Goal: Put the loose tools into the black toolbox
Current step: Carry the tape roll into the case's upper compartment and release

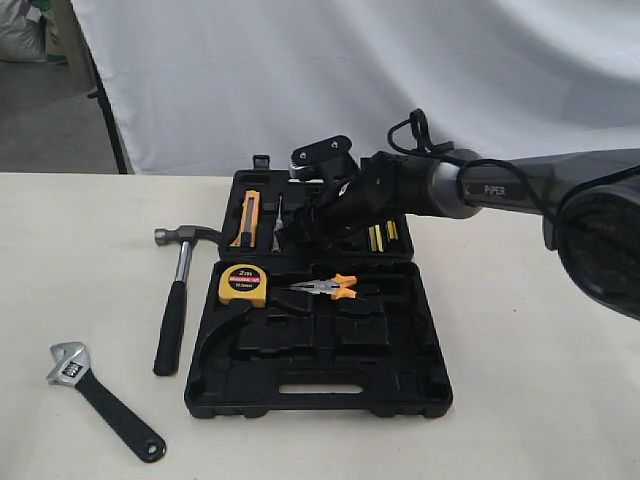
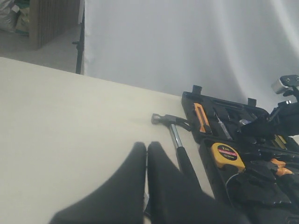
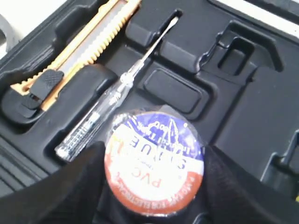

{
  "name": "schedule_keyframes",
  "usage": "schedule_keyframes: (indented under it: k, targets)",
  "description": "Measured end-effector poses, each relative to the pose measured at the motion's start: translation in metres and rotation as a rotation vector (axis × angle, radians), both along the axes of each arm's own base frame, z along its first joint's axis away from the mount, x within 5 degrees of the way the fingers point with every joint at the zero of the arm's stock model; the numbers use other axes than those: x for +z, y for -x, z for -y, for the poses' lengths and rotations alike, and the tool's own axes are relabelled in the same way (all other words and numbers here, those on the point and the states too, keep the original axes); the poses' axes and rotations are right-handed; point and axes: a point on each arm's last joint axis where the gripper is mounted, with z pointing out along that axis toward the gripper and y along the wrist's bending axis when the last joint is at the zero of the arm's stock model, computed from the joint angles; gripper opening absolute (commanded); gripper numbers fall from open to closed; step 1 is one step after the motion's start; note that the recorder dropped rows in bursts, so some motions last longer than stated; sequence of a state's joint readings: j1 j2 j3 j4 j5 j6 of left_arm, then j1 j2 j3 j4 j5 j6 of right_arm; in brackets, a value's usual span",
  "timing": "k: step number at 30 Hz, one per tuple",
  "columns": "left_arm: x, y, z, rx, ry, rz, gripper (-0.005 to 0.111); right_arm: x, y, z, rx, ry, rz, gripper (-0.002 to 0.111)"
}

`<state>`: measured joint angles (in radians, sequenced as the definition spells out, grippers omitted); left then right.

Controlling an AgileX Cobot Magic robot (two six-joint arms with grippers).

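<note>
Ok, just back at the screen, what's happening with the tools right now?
The right pincer grips the tape roll above the back half of the open black toolbox, over its moulded recesses. The hammer and the adjustable wrench lie loose on the table beside the box, not yet packed. The left pincer is shut, held level well above the table, away from the hammer, holding nothing.

hammer [image 1: 172, 325], wrench [image 1: 103, 398] beside toolbox [image 1: 405, 350], tape [image 3: 154, 163] apparently gripped
</note>
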<state>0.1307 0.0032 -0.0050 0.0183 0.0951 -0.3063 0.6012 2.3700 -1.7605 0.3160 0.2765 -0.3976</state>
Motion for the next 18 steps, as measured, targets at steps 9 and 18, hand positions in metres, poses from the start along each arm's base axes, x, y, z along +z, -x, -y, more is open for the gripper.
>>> schedule_keyframes:
  k: [9, 18]
  targets:
    - [0.0000, 0.0000, 0.0000, 0.000, 0.000, 0.000, 0.001, -0.0090, -0.0026, 0.0031, -0.094, -0.057, -0.065, 0.013]
    - [0.0000, 0.0000, 0.0000, 0.000, 0.000, 0.000, 0.001, -0.0099, -0.0027, 0.0051, -0.111, -0.060, -0.097, 0.072]
